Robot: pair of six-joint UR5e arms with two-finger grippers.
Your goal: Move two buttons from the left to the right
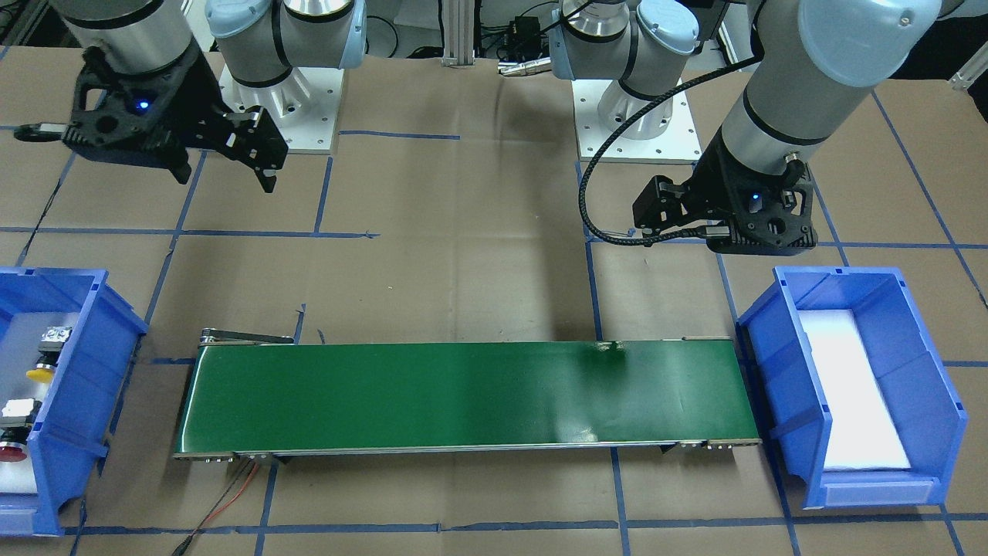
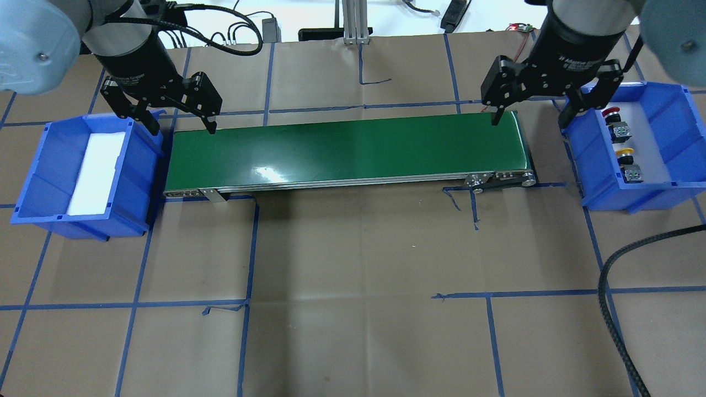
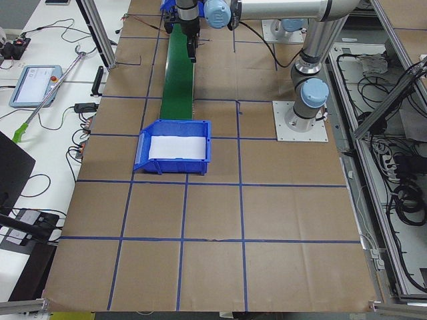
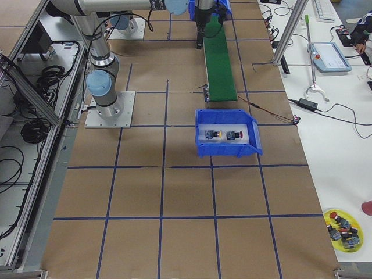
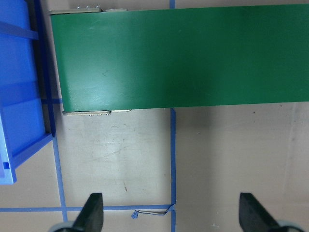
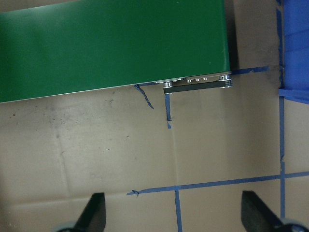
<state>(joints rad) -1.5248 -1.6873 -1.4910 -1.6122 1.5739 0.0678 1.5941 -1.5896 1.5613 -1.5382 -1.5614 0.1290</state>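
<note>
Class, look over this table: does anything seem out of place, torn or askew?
Only minor wear: the blue tape is torn and curling beside the green belt. The red button and yellow button lie neatly in the blue bin; nothing looks spilled or damaged.

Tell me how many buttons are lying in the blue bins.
2, both in the right bin: the red button farther from the robot, the yellow button nearer. The left bin shows only a white pad.
</note>
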